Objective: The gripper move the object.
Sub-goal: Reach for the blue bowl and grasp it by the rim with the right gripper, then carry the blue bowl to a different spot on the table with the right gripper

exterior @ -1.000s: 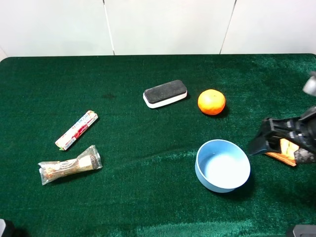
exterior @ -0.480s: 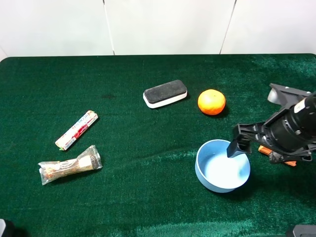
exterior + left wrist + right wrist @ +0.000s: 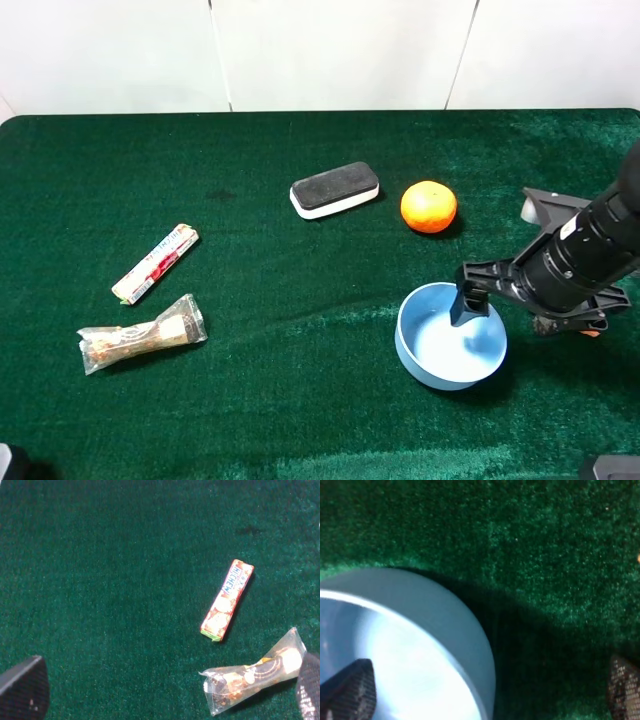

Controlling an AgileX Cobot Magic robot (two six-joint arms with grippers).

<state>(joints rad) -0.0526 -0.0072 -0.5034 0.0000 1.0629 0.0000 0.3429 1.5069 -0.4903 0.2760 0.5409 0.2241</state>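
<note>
Blue bowl (image 3: 440, 355) now has the right gripper (image 3: 503, 312) straddling its rim.

My right gripper (image 3: 515, 312) has a black crossbar (image 3: 520, 272) carrying two black fingers (image 3: 468, 303), and an orange patch (image 3: 592, 333) shows just beside the outer one. Behind the pincer I see a thick black cylindrical wrist (image 3: 590, 250) with a small pale marking, then a grey block (image 3: 542, 203). Close up, the fingertip pads (image 3: 347, 692) are dark with a fine grid texture. My left gripper (image 3: 165, 690) shows only two dark fingertips (image 3: 22, 690), one edged pale grey.
</note>
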